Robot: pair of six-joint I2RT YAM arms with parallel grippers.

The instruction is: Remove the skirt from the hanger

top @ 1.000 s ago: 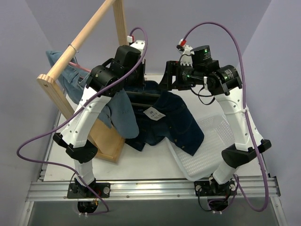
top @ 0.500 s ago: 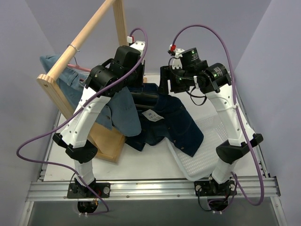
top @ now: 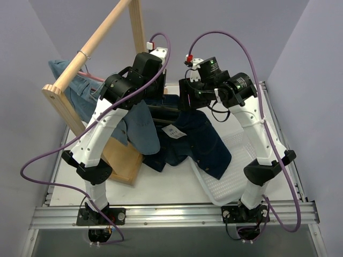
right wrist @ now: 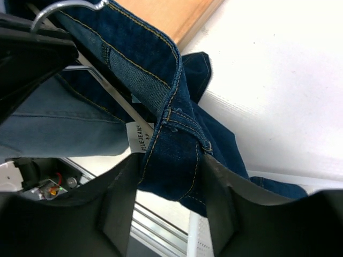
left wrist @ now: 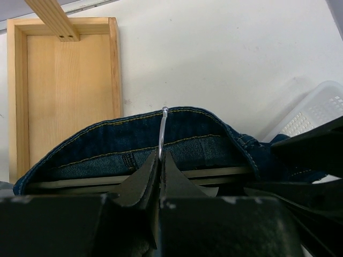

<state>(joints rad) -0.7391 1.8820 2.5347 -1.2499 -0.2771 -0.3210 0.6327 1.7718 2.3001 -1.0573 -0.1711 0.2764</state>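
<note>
1. We judge the skirt, dark denim hanging at the centre of the top view above the desk, to be limp but weighty. Its stiff, stitched waistband is the best place to take hold.
2. The left end effector is clamped narrow on the hook of the hanger.
3. The right end effector straddles the waistband; we cannot tell whether it pinches.
4. The hanger's clips are hidden under the denim.
</note>
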